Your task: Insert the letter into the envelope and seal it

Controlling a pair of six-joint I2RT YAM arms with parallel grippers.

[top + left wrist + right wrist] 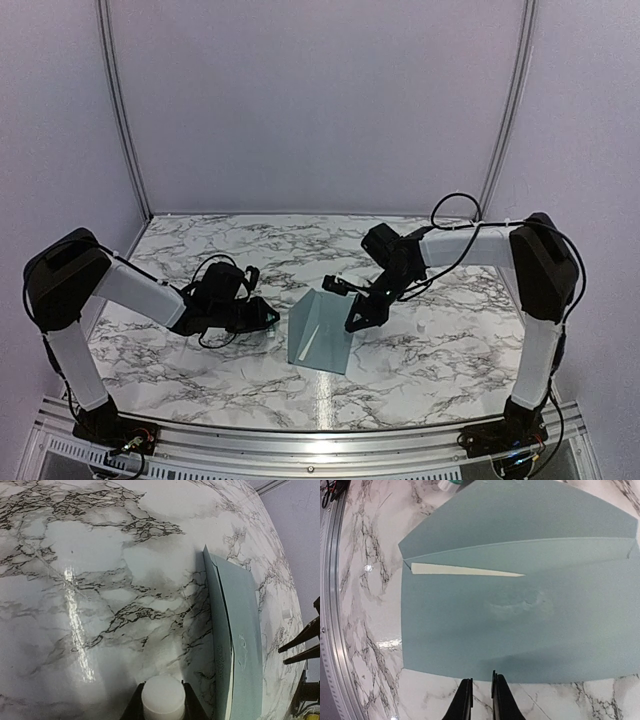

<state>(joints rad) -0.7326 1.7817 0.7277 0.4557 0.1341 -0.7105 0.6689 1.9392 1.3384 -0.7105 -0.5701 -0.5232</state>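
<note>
The grey-blue envelope (322, 338) lies mid-table, its flap (520, 515) folded open toward the left arm and tilted up along the crease. A thin cream sliver (465, 570) shows at the pocket mouth; I cannot tell whether it is the letter, which otherwise is hidden. My left gripper (262, 315) is shut on a white tube (163, 698) just left of the envelope (245, 630). My right gripper (482, 680) hovers at the right edge of the envelope (520, 625), shut to a narrow slit with nothing in it.
A small white cap-like piece (422, 327) sits on the marble right of the envelope. The metal rail (320, 440) runs along the near edge. Grey walls enclose the table on three sides.
</note>
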